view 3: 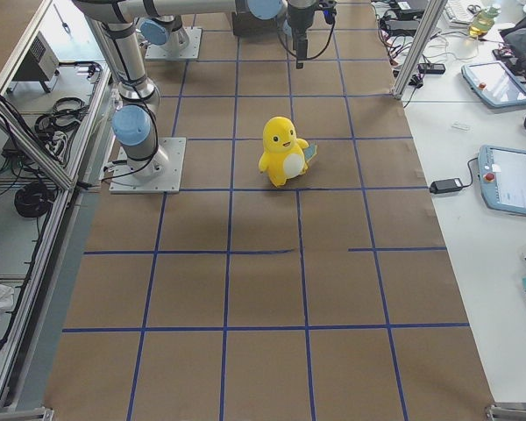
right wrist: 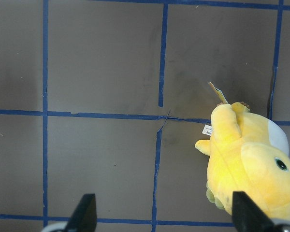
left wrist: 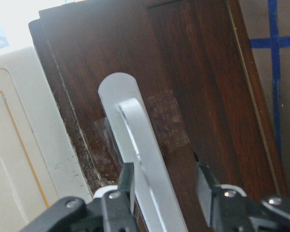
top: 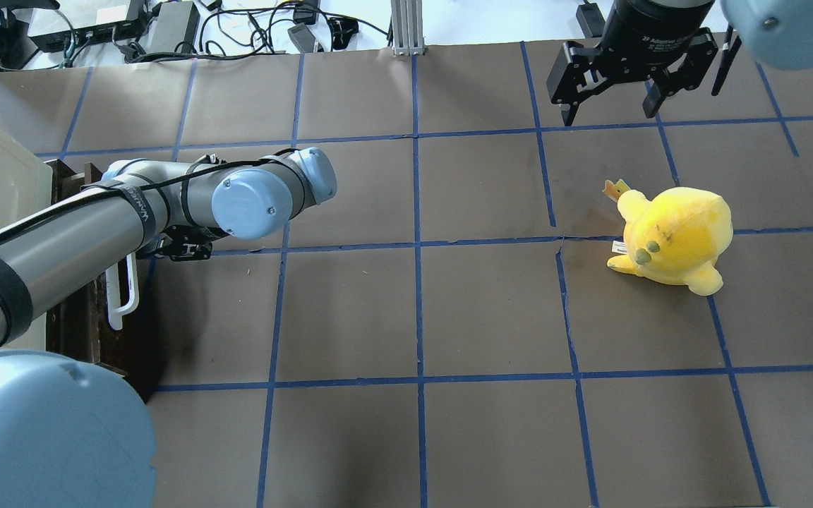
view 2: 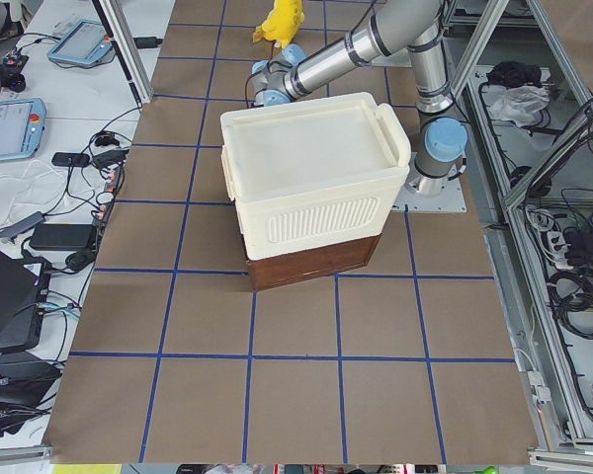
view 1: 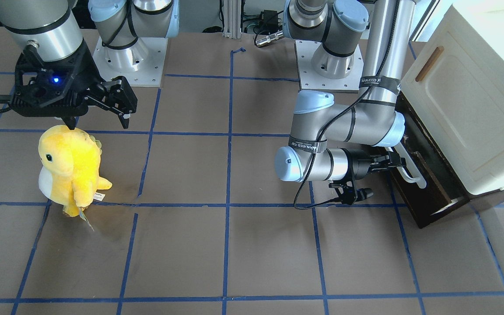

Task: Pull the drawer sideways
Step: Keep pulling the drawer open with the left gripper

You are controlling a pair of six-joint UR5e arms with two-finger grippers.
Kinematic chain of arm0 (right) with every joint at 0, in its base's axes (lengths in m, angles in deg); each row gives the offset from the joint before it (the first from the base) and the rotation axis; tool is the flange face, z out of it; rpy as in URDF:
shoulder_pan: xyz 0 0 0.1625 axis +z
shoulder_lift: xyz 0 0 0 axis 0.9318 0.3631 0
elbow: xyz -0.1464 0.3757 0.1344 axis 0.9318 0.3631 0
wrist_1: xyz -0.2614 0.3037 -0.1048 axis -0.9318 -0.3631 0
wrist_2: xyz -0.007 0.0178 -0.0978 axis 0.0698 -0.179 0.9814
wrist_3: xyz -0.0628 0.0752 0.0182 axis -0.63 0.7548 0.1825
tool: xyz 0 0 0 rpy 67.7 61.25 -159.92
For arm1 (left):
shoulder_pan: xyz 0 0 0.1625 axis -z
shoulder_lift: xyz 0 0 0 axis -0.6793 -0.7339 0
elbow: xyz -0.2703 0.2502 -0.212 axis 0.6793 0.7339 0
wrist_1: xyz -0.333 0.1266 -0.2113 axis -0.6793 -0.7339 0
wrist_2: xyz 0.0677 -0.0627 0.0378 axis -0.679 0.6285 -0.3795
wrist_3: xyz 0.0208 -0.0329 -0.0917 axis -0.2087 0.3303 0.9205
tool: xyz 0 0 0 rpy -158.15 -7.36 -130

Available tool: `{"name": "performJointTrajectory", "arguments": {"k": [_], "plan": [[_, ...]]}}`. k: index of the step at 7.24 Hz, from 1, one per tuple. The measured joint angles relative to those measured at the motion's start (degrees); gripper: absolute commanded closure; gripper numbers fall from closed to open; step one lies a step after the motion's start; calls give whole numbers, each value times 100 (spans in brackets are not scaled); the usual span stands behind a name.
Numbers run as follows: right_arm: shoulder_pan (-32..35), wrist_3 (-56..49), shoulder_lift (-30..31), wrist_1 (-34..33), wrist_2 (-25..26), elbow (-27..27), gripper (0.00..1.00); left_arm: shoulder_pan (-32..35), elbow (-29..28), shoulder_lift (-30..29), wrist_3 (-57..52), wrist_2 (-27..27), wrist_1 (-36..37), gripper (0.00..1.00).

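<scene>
The drawer (view 1: 427,205) has a dark brown front and a long white loop handle (view 1: 409,175). It sits under the cream-white cabinet (view 1: 466,109) at the table's left end. It stands out a little, and a strip of pale inside shows at its near end. My left gripper (view 1: 393,165) is at the handle. In the left wrist view the fingers (left wrist: 124,183) straddle the handle (left wrist: 130,125): one touches it, and a small gap shows at the other. My right gripper (top: 607,116) is open and empty, high above the table.
A yellow plush toy (view 1: 70,166) stands on the brown mat just below my right gripper; it also shows in the right wrist view (right wrist: 251,164). Blue tape lines grid the mat. The robot bases stand at the table's back edge.
</scene>
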Motion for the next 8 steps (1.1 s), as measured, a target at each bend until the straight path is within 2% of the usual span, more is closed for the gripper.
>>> {"name": "performJointTrajectory", "arguments": {"k": [8], "plan": [[0,-6,0,0,0,0,0,-7,-8,2,-6,-146,-111,55]]}}
